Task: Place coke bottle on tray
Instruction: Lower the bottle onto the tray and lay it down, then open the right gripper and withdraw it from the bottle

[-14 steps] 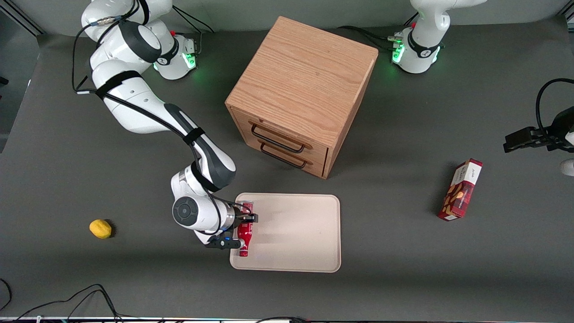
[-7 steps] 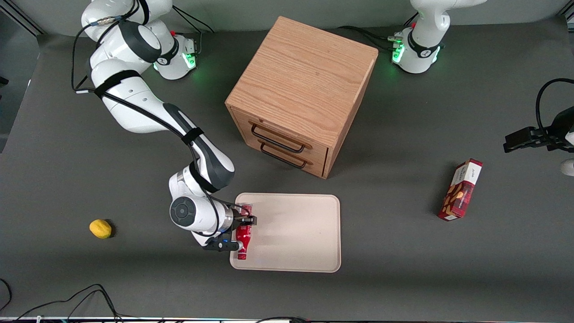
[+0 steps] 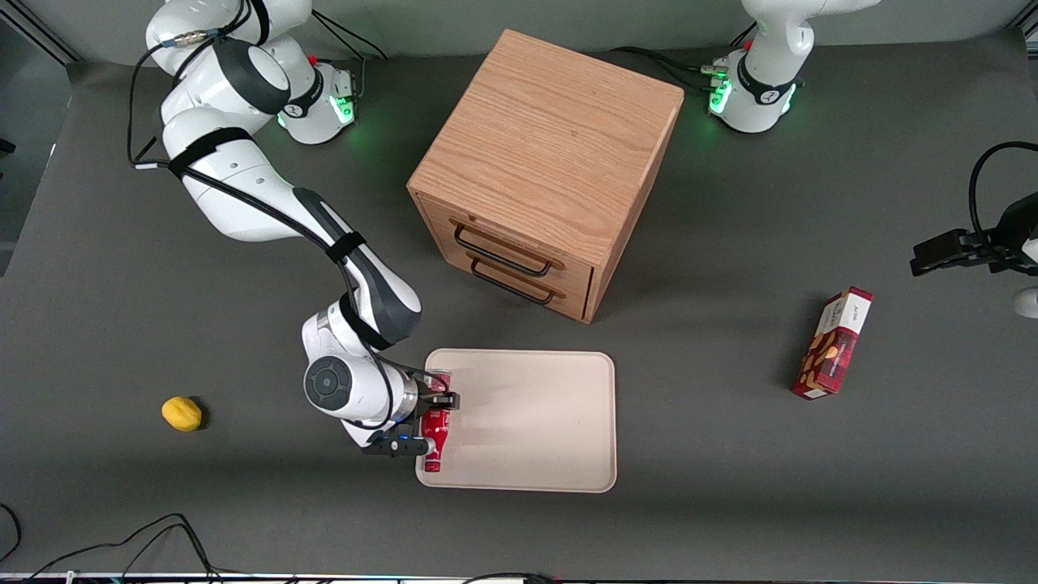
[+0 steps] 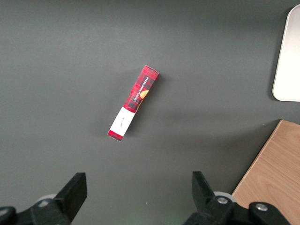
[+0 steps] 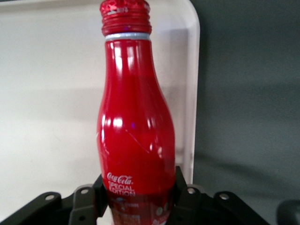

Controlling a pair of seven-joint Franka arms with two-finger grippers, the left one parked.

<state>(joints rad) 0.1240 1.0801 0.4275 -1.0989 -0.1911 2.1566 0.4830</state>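
The coke bottle (image 3: 434, 428), slim and red with white lettering (image 5: 136, 131), is held level, its cap end pointing toward the front camera. My right gripper (image 3: 428, 423) (image 5: 137, 197) is shut on its lower body, a black finger (image 5: 180, 187) pressed against each side. The bottle sits over the rim of the cream tray (image 3: 535, 422) (image 5: 47, 93) at the tray's end toward the working arm. I cannot tell whether the bottle touches the tray.
A wooden two-drawer cabinet (image 3: 543, 170) stands farther from the front camera than the tray. A red snack box (image 3: 835, 345) (image 4: 133, 103) lies toward the parked arm's end. A yellow lemon (image 3: 182, 413) lies toward the working arm's end.
The gripper and the bottle in it have shifted a little toward the working arm's end, from further over the tray to its rim.
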